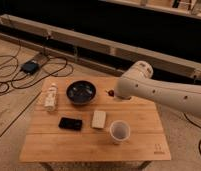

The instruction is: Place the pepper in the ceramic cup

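Observation:
The small dark red pepper [111, 93] is held above the wooden table [144, 117], just right of the dark bowl. The pale ceramic cup [119, 131] stands upright near the front of the table, right of centre, with nothing visible inside it. My white arm reaches in from the right. Its gripper [117, 95] is at the arm's left end, holding the pepper and mostly hidden behind the arm's rounded wrist. The gripper is well behind and a little left of the cup.
A wide dark blue-black bowl [81, 92] sits at the table's back centre. A small pale bottle [51, 96] lies at the left. A flat black object [70, 123] and a pale block [98, 119] lie in front of the bowl. Cables and a box lie on the floor at left.

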Action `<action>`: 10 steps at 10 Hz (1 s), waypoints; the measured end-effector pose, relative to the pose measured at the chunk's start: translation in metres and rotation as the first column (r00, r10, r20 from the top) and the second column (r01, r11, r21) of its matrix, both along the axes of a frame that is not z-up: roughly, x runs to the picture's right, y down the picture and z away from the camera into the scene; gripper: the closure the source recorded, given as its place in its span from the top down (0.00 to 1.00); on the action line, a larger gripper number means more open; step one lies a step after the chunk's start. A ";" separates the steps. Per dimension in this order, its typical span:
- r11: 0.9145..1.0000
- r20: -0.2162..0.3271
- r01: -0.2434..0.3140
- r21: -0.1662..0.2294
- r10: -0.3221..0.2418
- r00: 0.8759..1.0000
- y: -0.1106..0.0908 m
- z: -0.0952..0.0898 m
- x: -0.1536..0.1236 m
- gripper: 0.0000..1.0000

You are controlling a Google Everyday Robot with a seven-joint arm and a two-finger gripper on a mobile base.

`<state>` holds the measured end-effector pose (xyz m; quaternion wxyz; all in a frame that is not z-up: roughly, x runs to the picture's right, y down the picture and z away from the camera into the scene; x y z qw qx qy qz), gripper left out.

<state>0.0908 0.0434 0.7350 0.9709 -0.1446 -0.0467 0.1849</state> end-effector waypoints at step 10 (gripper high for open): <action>0.986 0.120 -0.151 -0.067 0.159 0.980 0.057 -0.033 -0.041 0.00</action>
